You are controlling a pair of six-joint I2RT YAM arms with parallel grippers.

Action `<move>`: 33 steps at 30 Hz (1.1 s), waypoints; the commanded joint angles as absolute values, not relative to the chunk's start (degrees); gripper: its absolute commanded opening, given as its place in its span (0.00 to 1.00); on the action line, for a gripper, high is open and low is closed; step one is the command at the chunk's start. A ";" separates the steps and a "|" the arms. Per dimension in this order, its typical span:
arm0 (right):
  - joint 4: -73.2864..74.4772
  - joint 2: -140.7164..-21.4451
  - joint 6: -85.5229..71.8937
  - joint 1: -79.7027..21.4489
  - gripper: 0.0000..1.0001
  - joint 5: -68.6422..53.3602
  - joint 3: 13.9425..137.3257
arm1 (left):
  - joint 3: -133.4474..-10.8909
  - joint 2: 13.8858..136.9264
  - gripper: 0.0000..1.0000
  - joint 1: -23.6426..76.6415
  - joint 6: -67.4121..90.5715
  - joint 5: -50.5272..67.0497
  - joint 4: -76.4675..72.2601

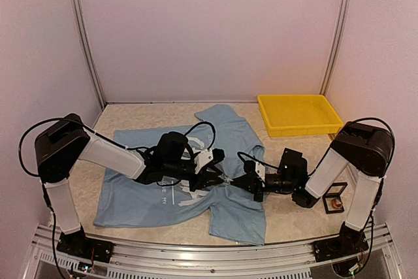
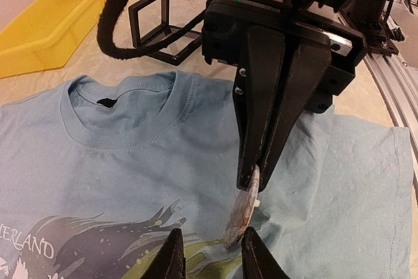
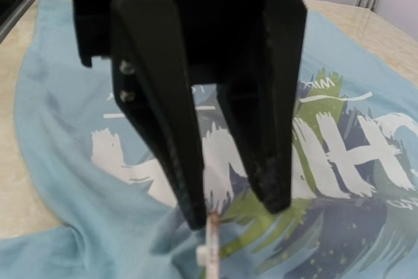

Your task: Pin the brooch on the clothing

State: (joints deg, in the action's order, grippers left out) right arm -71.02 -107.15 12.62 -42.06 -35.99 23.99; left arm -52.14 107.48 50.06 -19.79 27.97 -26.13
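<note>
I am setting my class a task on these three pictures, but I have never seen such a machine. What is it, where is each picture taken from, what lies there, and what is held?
These are two robot arms bolted at the near edge of a table. The wide picture comes from a fixed camera above and behind them; the other two come from a camera on each wrist. A blue T-shirt lies spread on the table, with a yellow tray and a small black case to the right. The right gripper has its jaws shut on a round brooch, held on edge over the shirt's print. The left gripper hovers close by, jaws apart.
</note>
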 commanded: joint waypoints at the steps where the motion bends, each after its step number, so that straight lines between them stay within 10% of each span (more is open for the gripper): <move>1: -70.58 -106.19 13.15 -41.72 0.00 -37.75 25.20 | -53.84 109.16 0.27 50.10 -20.26 28.98 -26.59; 9: -69.71 -106.39 13.48 -41.76 0.00 -38.32 25.65 | -53.81 110.07 0.00 50.05 -18.02 28.87 -29.27; 15: -65.74 -105.70 12.86 -41.80 0.02 -37.40 26.62 | -53.27 108.20 0.00 50.03 -16.51 31.23 -28.45; 25: -70.48 -101.73 6.16 -42.36 0.48 -29.26 20.23 | -54.11 106.54 0.00 50.01 -9.94 31.09 -25.77; 33: -67.90 -105.67 1.89 -42.80 0.35 -24.43 22.45 | -53.41 104.66 0.00 50.01 -9.82 32.76 -24.69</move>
